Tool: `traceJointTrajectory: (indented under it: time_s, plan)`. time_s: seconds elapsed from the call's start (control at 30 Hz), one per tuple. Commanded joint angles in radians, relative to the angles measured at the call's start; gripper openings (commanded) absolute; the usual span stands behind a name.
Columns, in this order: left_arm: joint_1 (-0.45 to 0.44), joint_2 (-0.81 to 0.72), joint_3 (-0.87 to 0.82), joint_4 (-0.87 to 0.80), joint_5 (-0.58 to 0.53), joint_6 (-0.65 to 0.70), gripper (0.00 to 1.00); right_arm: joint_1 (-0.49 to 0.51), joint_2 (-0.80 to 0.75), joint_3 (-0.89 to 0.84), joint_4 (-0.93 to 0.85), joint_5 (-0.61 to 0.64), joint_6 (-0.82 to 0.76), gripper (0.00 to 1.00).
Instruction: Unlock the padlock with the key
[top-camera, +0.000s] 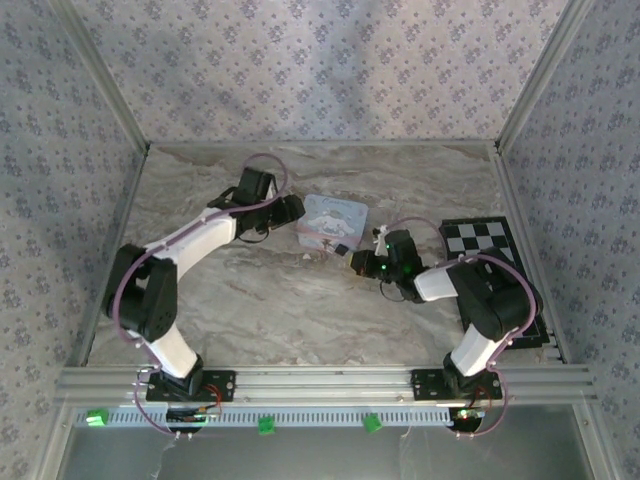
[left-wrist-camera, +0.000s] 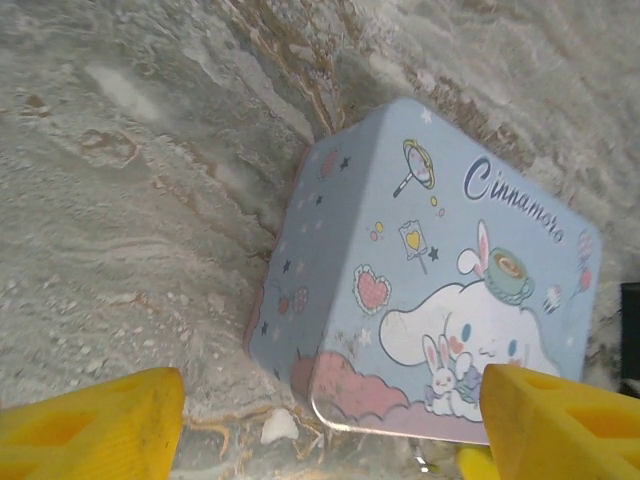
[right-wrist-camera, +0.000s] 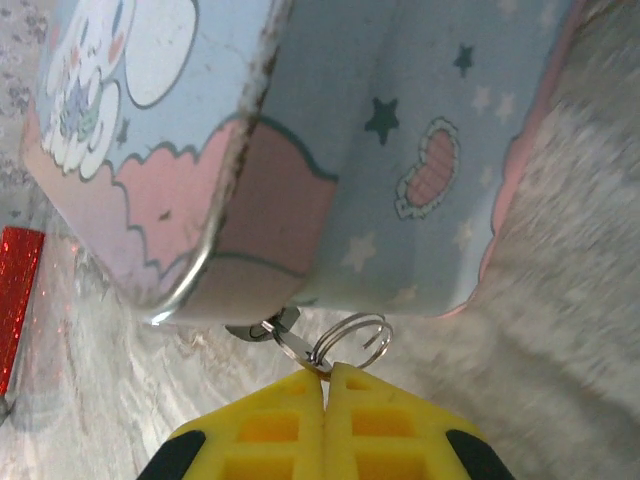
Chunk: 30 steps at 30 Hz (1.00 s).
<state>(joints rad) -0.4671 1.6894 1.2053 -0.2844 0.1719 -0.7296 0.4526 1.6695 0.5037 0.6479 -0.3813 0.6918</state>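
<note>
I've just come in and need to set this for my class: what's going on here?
The right gripper is shut on a small key with a ring, holding it at a bottom corner of the tin. The left gripper is open at the tin's other side, holding nothing. The padlock cannot be made out clearly.

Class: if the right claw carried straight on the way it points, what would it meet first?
The pale blue tin: its side wall stands just ahead of the right claw, which is shut on the key. How near is hard to judge.
</note>
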Motion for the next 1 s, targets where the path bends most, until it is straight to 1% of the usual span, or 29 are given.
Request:
traceJointTrajectory:
  time_s: [0.0, 0.13, 0.23, 0.37, 0.4, 0.47, 0.5, 0.57, 0.67, 0.77, 0.83, 0.97]
  plan:
    - [-0.018, 0.073, 0.078, -0.058, 0.046, 0.065, 0.77, -0.030, 0.012, 0.035, -0.057, -0.030, -0.056, 0.00]
    - [-0.059, 0.152, 0.150, -0.089, 0.023, 0.060, 0.75, -0.039, 0.014, 0.037, -0.067, -0.046, -0.055, 0.00]
    - [-0.081, 0.188, 0.159, -0.089, 0.002, 0.021, 0.72, -0.024, 0.007, 0.020, -0.067, -0.045, -0.037, 0.00]
    - [-0.094, 0.213, 0.138, -0.048, 0.025, -0.075, 0.70, 0.038, -0.029, -0.025, -0.072, 0.031, 0.001, 0.00]
    - [-0.099, 0.214, 0.127, -0.029, 0.026, -0.095, 0.69, 0.049, -0.038, -0.043, -0.054, 0.040, 0.011, 0.02]
    - [-0.110, 0.214, 0.116, -0.011, 0.024, -0.119, 0.69, 0.050, -0.055, -0.067, -0.034, 0.045, 0.016, 0.11]
    - [-0.118, 0.214, 0.113, -0.008, 0.020, -0.128, 0.69, 0.045, -0.071, -0.073, -0.048, 0.051, 0.003, 0.16]
    - [-0.127, 0.214, 0.111, -0.005, 0.016, -0.137, 0.69, 0.029, -0.115, -0.068, -0.113, 0.070, -0.053, 0.22]
    - [-0.141, 0.217, 0.115, -0.008, 0.017, -0.139, 0.69, 0.001, -0.183, -0.036, -0.236, 0.083, -0.205, 0.34]
    - [-0.154, 0.226, 0.119, -0.007, 0.020, -0.147, 0.69, -0.026, -0.203, 0.038, -0.371, 0.040, -0.360, 0.43]
    - [-0.161, 0.233, 0.120, -0.001, 0.020, -0.153, 0.69, -0.047, -0.182, 0.094, -0.451, 0.000, -0.439, 0.47]
    - [-0.166, 0.242, 0.124, 0.011, 0.026, -0.163, 0.69, -0.091, -0.110, 0.162, -0.499, -0.067, -0.477, 0.47]
